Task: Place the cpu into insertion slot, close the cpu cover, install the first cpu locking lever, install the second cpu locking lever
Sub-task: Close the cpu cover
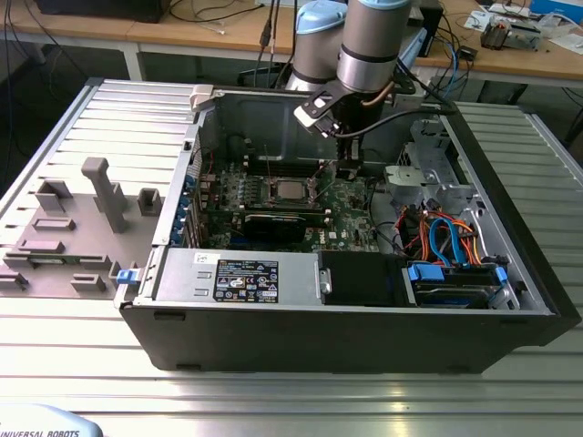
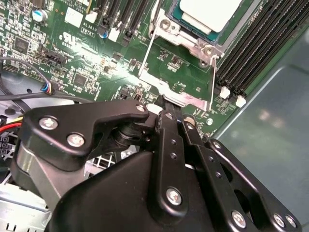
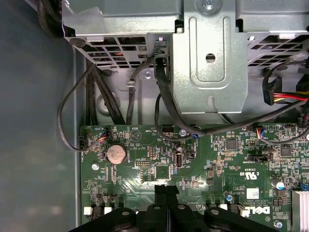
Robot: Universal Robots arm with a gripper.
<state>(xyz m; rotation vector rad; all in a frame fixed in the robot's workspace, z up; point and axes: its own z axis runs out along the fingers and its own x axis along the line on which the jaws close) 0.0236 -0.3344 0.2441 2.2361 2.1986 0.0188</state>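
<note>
Exterior view: arm reached down into the open computer case (image 1: pixel 364 350), which lay on the slatted metal table (image 1: pixel 273 401). Gripper (image 1: pixel 347 171) sat low over the motherboard (image 1: pixel 351 214), just to the exterior view's right of the insertion slot (image 1: pixel 271 191). The cpu (image 1: pixel 290 189) was seated flat in the slot, pale metal top facing up. Black graphics card (image 1: pixel 276 226) lay on the near side of the slot. Orange and blue cables (image 1: pixel 446 238) were bundled further to the exterior view's right. Grey plastic fixtures (image 1: pixel 105 193) stood on the table outside the case, to the exterior view's left.

Second wrist view: cpu (image 2: pixel 207 12) was in the insertion slot (image 2: pixel 193 42), inside its silver rim. The cpu cover (image 2: pixel 190 100) was not down over the chip. It stood swung away from the slot, and green board showed through its square window. Gripper (image 2: pixel 175 110) had its fingers (image 2: pixel 166 145) drawn narrow, the tips pinched on the cover's free silver edge. Black memory slots (image 2: pixel 256 53) ran alongside the socket. State of the locking levers could not be told.

First wrist view: closed fingertips of the gripper (image 3: pixel 166 189) hung over the board (image 3: pixel 231 164). A coin cell battery (image 3: pixel 116 153) was nearby. Grey metal drive cage (image 3: pixel 210 58) and black cables (image 3: pixel 164 96) lay beyond the board's edge.
</note>
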